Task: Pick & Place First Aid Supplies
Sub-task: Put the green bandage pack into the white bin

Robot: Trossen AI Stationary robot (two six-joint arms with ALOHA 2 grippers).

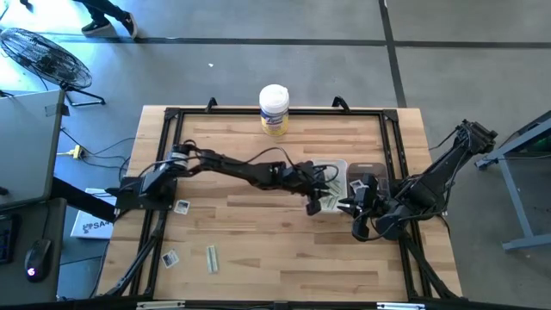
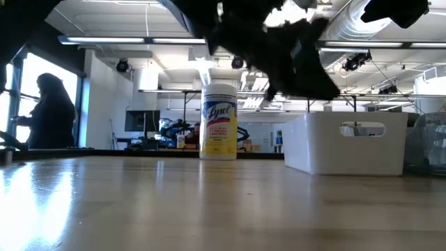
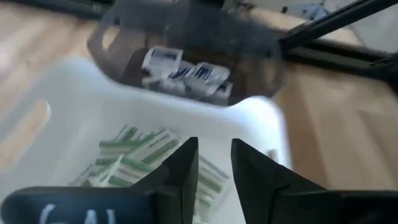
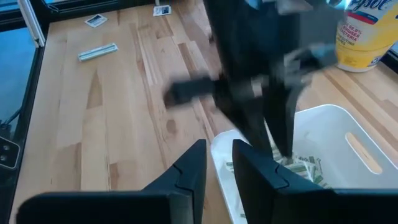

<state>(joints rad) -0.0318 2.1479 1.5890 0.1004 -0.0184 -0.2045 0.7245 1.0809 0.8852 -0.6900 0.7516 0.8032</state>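
Here we see the left gripper [image 3: 214,163] hanging over the white bin [image 1: 334,182], its fingers slightly parted and empty above the green-white strips [image 3: 134,155] piled inside. White square packets [image 3: 186,74] lie in the dark bin [image 3: 186,37] beside it. The right gripper [image 4: 217,165] waits near the white bin, narrowly parted, empty. More packets [image 1: 182,207] lie on the desk [image 1: 275,250].

In the low view the dark arm [image 2: 279,49] is cut off at the top and hides part of the ceiling; the white bin [image 3: 56,155] is blurry in the left wrist view; the packets [image 1: 182,207] on the table [image 1: 258,258] are too small to read.
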